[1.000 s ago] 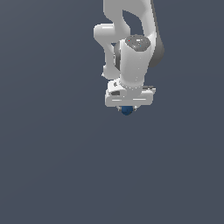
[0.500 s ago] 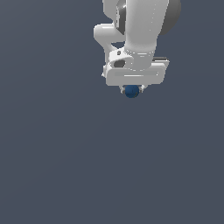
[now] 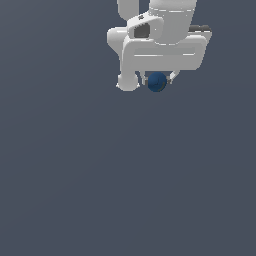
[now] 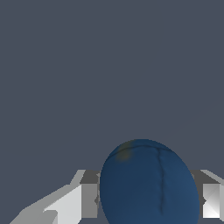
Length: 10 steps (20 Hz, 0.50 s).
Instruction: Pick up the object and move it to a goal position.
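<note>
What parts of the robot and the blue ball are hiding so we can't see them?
- Arm: the exterior view's top edge cuts it off.
- Ball: its whole outline shows below the gripper in the exterior view; the wrist view's edge cuts off its underside.
- Fingers: the ball covers where they touch it.
- Goal position: not marked in either view.
</note>
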Motion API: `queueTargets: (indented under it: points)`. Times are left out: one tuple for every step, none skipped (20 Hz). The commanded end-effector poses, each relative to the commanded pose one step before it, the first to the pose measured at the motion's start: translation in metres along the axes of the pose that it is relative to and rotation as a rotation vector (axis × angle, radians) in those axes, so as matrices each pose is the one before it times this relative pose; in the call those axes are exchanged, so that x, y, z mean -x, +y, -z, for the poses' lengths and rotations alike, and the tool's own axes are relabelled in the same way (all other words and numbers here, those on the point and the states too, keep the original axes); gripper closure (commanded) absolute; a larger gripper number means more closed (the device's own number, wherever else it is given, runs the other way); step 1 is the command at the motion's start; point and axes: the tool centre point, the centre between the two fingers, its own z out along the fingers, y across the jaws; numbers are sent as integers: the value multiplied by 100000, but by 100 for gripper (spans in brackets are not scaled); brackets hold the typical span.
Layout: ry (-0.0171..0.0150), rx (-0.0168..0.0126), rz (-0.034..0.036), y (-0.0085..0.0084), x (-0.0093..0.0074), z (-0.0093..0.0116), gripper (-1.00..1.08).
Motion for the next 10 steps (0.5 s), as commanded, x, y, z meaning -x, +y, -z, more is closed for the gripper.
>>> queueTargets:
  points:
    - [-64, 9, -8, -100, -64, 1394, 108]
    - [0, 0, 0, -32, -34, 413, 108]
    - [0, 0, 0, -28, -33, 360, 108]
    - [0, 0, 0, -24, -30, 307, 108]
    - [0, 0, 0, -21, -26, 255, 108]
    - [0, 0, 0, -17, -22, 206, 108]
    - [0, 0, 0, -13, -18, 158, 108]
    - [0, 0, 0, -9, -13, 112, 108]
    - [0, 0, 0, -5, -8, 67, 108]
    - [0, 0, 0, -2, -3, 22, 108]
